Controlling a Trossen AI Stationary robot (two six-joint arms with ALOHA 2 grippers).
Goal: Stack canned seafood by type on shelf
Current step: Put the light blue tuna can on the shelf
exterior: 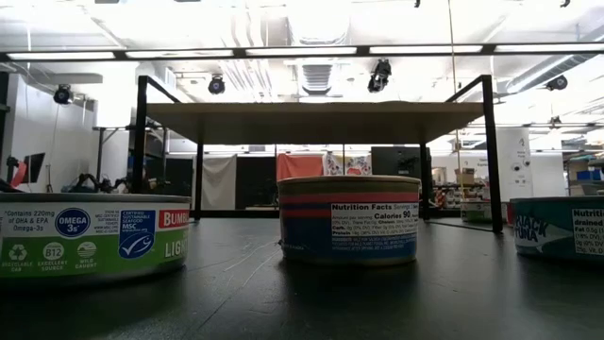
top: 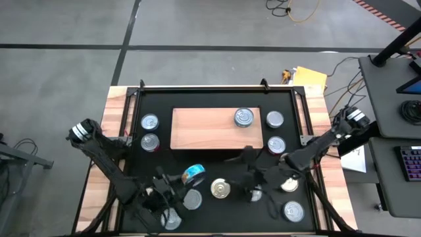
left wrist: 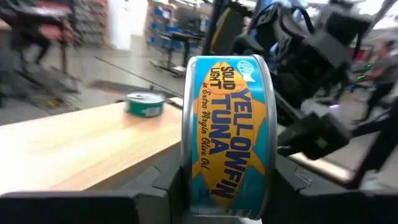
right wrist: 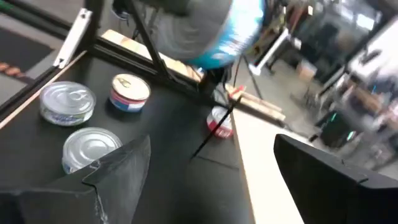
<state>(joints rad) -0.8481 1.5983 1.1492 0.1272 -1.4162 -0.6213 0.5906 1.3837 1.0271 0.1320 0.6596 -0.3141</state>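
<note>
Left gripper point(top: 179, 186) clamped on a blue yellowfin tuna can point(left wrist: 227, 134), held on edge above the black mat point(top: 217, 158), just near of the shelf point(top: 197, 128). Right gripper point(right wrist: 211, 171) spread wide, empty, sitting close on the right of that can. On the shelf: one green-sided can point(top: 244, 117) at the far right part. Other cans loose on the mat: two left of the shelf point(top: 150, 122), two right of it point(top: 275, 119), a gold-lid can point(top: 220, 189) and several silver ones at the near edge.

Risks, judged from here:
- Held on edge, so likely to roll off the board if released that way; needs turning flat first.
- Grip on a curved, slick wall; slip possible during the turn.
- Right fingers very near; bump possible when either arm moves.
- Type mix-up: blue can not matching the green one, so stacking there looks wrong.
</note>
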